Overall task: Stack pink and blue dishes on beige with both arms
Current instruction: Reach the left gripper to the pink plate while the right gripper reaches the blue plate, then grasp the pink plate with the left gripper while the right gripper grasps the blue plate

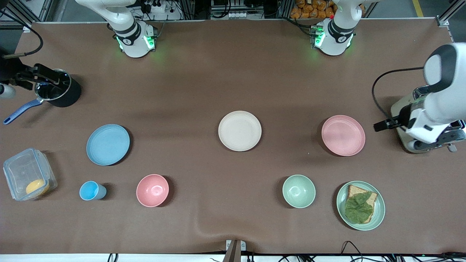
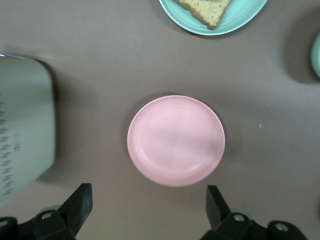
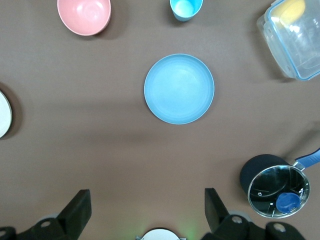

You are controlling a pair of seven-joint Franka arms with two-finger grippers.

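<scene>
Brown table [image 1: 233, 72] holds unmarked pink plate [image 1: 343, 135], blue plate [image 1: 108, 144], beige plate [image 1: 240, 130]

White jointed arms [image 1: 442, 98] — black joint bands, green base lights (black cable trailing).

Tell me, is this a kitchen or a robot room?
Probably a robot lab set up like a pretend kitchen. Two white robot arms are bolted to a brown-covered table, plates such as the pink plate are spread out, and cables and metal frames run along the table's edges.
</scene>
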